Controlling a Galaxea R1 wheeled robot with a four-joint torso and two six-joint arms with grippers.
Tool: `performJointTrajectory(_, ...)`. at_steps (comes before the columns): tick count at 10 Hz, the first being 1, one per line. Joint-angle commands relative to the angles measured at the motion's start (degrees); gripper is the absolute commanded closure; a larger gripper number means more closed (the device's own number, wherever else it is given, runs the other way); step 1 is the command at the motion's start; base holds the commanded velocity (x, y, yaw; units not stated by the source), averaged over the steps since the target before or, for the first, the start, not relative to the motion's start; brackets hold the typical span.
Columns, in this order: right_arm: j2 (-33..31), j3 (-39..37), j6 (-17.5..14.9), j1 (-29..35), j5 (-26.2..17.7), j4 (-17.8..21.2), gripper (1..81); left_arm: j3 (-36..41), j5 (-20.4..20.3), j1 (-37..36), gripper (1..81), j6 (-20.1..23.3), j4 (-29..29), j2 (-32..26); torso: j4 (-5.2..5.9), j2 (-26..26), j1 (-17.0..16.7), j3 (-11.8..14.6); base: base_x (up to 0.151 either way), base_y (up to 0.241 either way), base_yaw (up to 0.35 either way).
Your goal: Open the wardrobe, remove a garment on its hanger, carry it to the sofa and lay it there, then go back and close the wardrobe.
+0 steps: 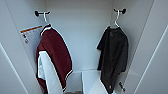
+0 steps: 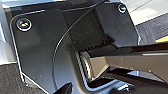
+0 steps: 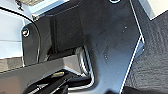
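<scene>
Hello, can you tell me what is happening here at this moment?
The robot faces the wardrobe, which stands open. Inside, a black garment hangs on a pale hanger from a hook on the right, and a maroon jacket with white sleeves hangs on the left. Nothing is touching either garment, so the black one has not been taken out yet.

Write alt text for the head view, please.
Open white wardrobe seen from the front: a black garment on a pale hanger hangs from a dark peg at right, a maroon jacket with white sleeves from a peg at left. An orange-topped label is on the left inner wall.
</scene>
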Motion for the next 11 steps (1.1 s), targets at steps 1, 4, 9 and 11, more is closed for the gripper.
performJointTrajectory(1,0.27,0.21,-0.24,1.77,-3.48,0.47,1.0,0.35,3.07,-1.98,1.0,0.16,0.77,0.48,-5.09,0.0,0.0,2.05,0.0,0.0,0.0)
performJointTrajectory(4,0.27,0.3,-0.24,1.68,-3.39,0.47,1.0,0.35,3.51,-2.77,1.0,0.16,0.69,0.56,-10.95,0.0,-0.01,3.98,0.0,0.0,0.0)
performJointTrajectory(9,0.36,0.12,-0.24,2.03,-3.39,0.47,1.0,2.45,7.28,-6.1,1.0,0.16,0.69,0.3,-13.75,-0.04,-0.01,3.95,0.0,0.0,0.0)
performJointTrajectory(11,0.27,0.03,-0.24,2.03,-3.39,0.47,1.0,8.58,7.11,-7.52,1.0,0.16,0.6,-3.11,-13.84,-0.04,-0.01,3.98,0.0,0.0,0.0)
